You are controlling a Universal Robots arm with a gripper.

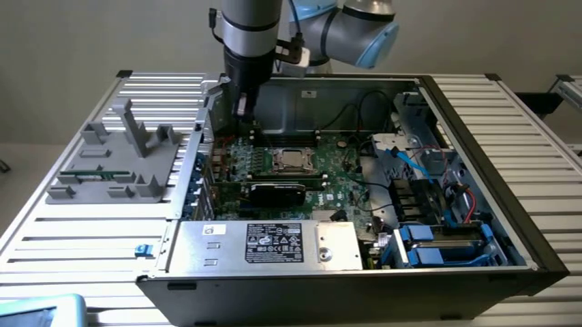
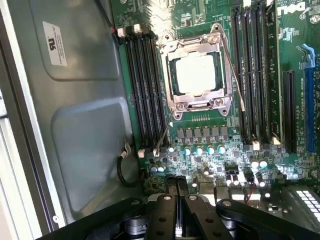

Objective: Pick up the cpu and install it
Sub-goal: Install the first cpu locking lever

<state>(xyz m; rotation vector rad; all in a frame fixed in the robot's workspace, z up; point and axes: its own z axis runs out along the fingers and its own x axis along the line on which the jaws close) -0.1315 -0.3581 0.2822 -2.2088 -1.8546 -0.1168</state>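
Note:
The cpu (image 1: 292, 159) (image 2: 196, 74), a small square chip with a pale metal top, lies flat inside the silver socket frame (image 2: 174, 50) on the green motherboard (image 1: 341, 178). The frame's thin wire levers stand loose beside it. My gripper (image 1: 242, 114) (image 2: 177, 189) hangs above the board's edge, toward the exterior view's left of the cpu and well clear of it. Its two black fingers (image 2: 170, 192) are pressed together with nothing between them.
Black memory slots (image 2: 145, 85) flank the socket on both sides. A black card (image 1: 277, 193) and a silver power supply (image 1: 264, 242) lie nearer the camera. Cables and blue drive bays (image 1: 437, 245) fill the case's right. A grey fixture (image 1: 118, 160) with a green stick stands outside.

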